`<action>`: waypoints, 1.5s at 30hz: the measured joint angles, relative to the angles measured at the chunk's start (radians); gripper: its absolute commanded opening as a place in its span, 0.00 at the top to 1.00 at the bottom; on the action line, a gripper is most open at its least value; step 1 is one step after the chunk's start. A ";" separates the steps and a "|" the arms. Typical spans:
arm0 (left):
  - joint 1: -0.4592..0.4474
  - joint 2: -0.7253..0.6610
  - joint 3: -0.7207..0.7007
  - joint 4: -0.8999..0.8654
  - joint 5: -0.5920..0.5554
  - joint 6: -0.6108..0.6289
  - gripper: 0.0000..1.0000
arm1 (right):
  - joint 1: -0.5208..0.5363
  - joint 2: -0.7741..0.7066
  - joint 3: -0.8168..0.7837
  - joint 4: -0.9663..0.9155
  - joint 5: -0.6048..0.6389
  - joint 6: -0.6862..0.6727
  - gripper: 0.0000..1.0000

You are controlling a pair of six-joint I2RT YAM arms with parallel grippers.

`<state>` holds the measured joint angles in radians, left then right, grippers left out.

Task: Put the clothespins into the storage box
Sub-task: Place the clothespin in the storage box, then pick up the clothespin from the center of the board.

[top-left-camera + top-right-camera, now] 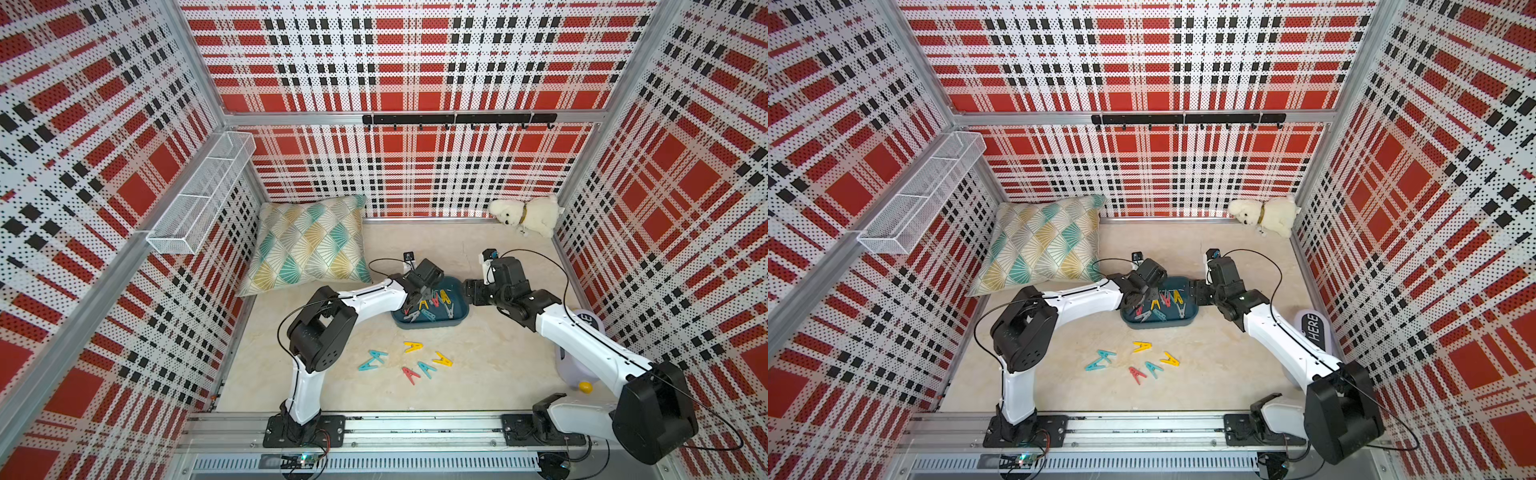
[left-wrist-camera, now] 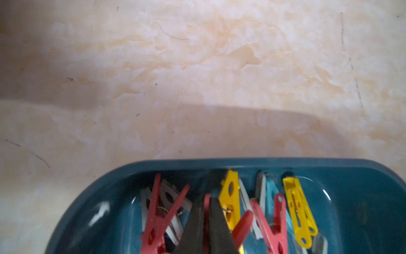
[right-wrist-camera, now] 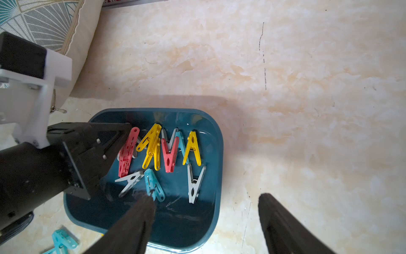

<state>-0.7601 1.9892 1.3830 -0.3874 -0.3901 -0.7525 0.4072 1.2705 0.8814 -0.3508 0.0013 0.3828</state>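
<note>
Storage box [image 1: 432, 326] long axis left-to-right, left claw [image 1: 409, 308] pinching red clothespin [image 2: 206, 220]

The box [image 2: 241, 163] and the left gripper [image 2: 206, 204] are cut off by the left wrist view's edge, the pins [image 2: 228, 198] there blurred; in both top views this gripper hides the box's left end.

The left arm [image 1: 365, 301] rises from its base, bends at a raised elbow and reaches forward toward the middle. Its wrist pitches down, and the left gripper [image 1: 409, 307] has its jaws pressed together. The right arm [image 1: 582, 336] stretches forward and inward, wrist bent sideways. The right gripper [image 3: 206, 220] points toward the left one, its jaws standing wide apart, both fingers [image 3: 131, 222] dark and tapered.
</note>
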 measured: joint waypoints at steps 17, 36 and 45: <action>0.024 0.020 0.000 0.013 0.076 0.046 0.77 | 0.000 -0.053 -0.002 -0.015 0.008 0.001 0.18; -0.001 -0.579 -0.473 -0.073 0.010 -0.048 0.75 | 0.000 -0.015 -0.002 -0.016 -0.008 -0.011 0.18; -0.096 -0.699 -0.608 -0.134 0.071 -0.121 0.76 | 0.000 0.003 -0.002 -0.006 -0.024 -0.019 0.18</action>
<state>-0.8562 1.2900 0.7746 -0.5213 -0.3195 -0.8738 0.4072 1.2739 0.8799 -0.3569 -0.0231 0.3637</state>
